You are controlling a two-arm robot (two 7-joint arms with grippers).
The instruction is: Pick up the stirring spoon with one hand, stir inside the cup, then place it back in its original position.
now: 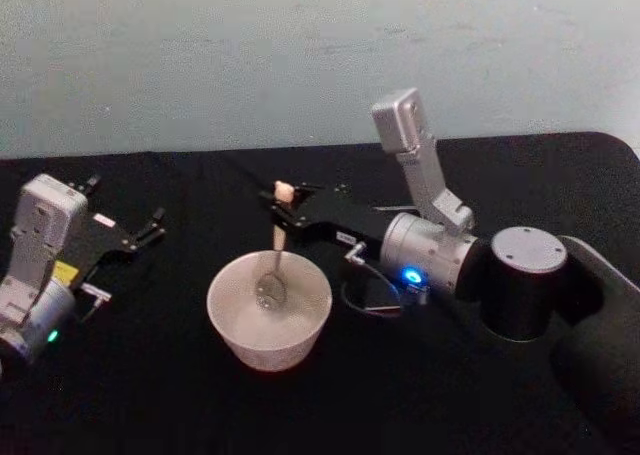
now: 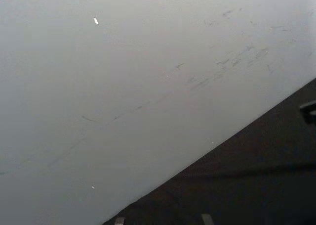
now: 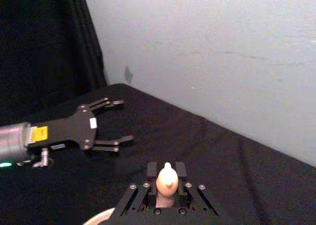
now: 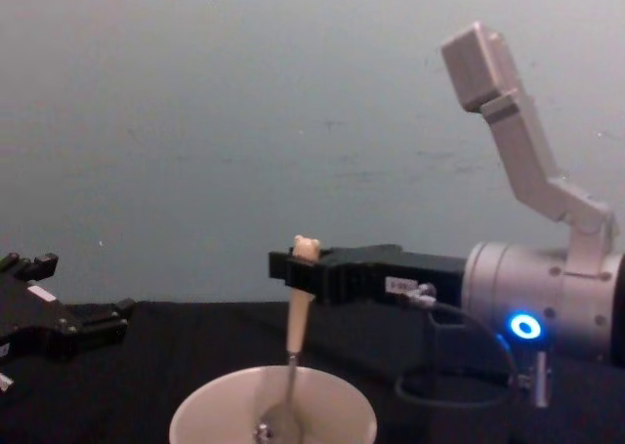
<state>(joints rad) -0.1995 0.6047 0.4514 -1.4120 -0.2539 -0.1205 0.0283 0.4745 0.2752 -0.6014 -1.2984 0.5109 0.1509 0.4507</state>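
Nearest you, the cup (image 1: pixel 270 350) sat on the black table (image 1: pixel 420 405), wide, round and cream-white with a smooth rim. The stirring spoon (image 1: pixel 277 240) stood almost upright in it. Its shiny round bowl hung above the cup's floor, and a thin neck rose to a beige handle topped by a tiny bear head. Your right gripper (image 1: pixel 283 210) was clamped on that handle just under the head, above the cup. Off to the left, the left gripper (image 3: pixel 121 121) hung over the table with its fingers spread, holding nothing.
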